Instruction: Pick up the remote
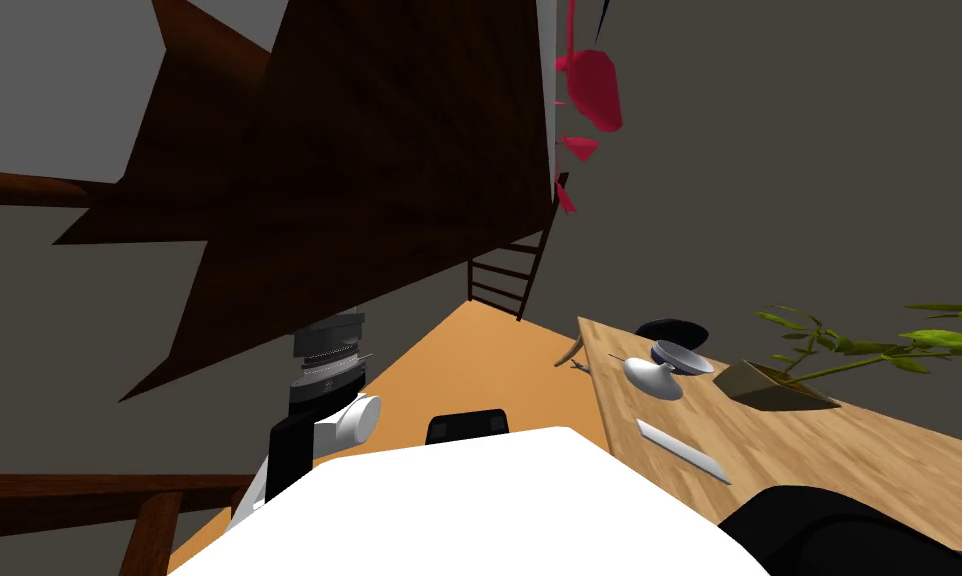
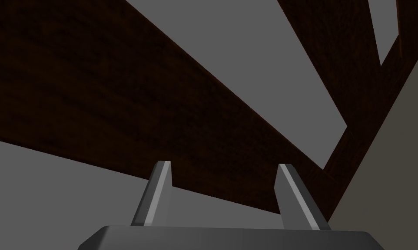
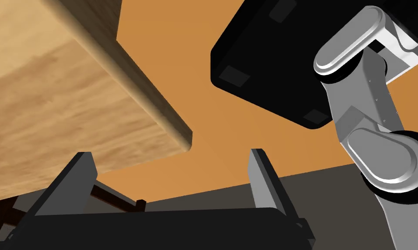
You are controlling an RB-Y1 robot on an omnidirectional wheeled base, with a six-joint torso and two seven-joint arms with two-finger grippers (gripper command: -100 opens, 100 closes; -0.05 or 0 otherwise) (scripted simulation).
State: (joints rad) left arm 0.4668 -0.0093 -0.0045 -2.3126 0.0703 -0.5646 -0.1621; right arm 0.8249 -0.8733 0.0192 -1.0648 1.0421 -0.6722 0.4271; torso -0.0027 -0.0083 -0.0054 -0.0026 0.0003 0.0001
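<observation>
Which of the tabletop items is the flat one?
The long pale grey slab, nearest me; the white rounded piece, bowl and plant pot all stand taller.

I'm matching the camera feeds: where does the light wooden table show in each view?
Head view: the wooden table runs along the right side, carrying the flat grey remote.
Right wrist view: its corner juts in just beyond the right gripper, fingers open.
Left wrist view: the left gripper faces dark brown beams and grey wall instead.
Shared landmark: the orange floor.
</observation>
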